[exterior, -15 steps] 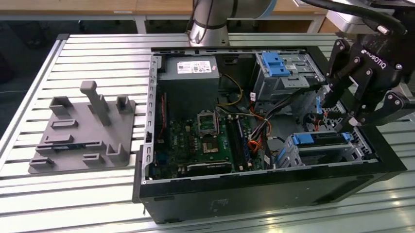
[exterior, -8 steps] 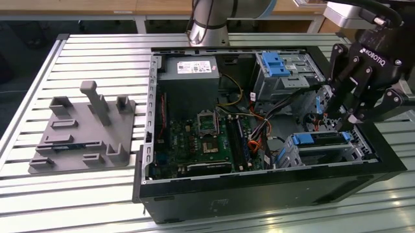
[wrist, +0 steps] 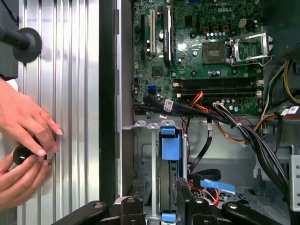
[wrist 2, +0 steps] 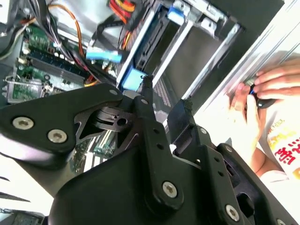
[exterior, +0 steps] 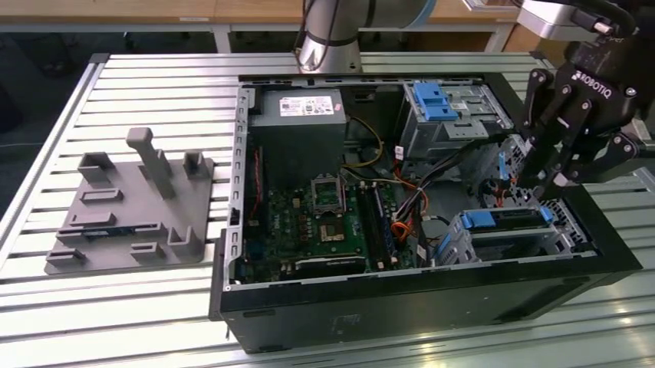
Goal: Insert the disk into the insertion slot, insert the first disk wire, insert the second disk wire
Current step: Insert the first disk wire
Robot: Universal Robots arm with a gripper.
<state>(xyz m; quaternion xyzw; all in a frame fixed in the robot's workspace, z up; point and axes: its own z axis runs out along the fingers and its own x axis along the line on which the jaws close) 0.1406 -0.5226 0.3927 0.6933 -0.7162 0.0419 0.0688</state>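
Observation:
The disk [exterior: 507, 220], silver in a bright blue carrier, sits inside the insertion slot [exterior: 561, 230], a low grey metal cage at the case's near corner on the exterior view's right. My gripper [exterior: 539, 190] hangs just above the disk's far side, open, with nothing between its fingers. In the first wrist view the gripper [wrist: 158, 208] straddles the disk's blue carrier [wrist: 169, 143] and a rail of the slot [wrist: 140, 159]. A blue-tipped wire [wrist: 213, 183] lies loose beside the cage among black cables. The second wrist view shows my gripper [wrist 2: 166, 96] over the blue carrier [wrist 2: 132, 79].
The open computer case [exterior: 409, 307] lies on a slatted metal table [exterior: 153, 77]. A taller grey bay with a blue latch [exterior: 438, 103] stands behind the slot. A grey fixture [exterior: 133, 215] rests at the exterior view's left. A person's hands [wrist: 23, 136] hold a small black object beside the case.

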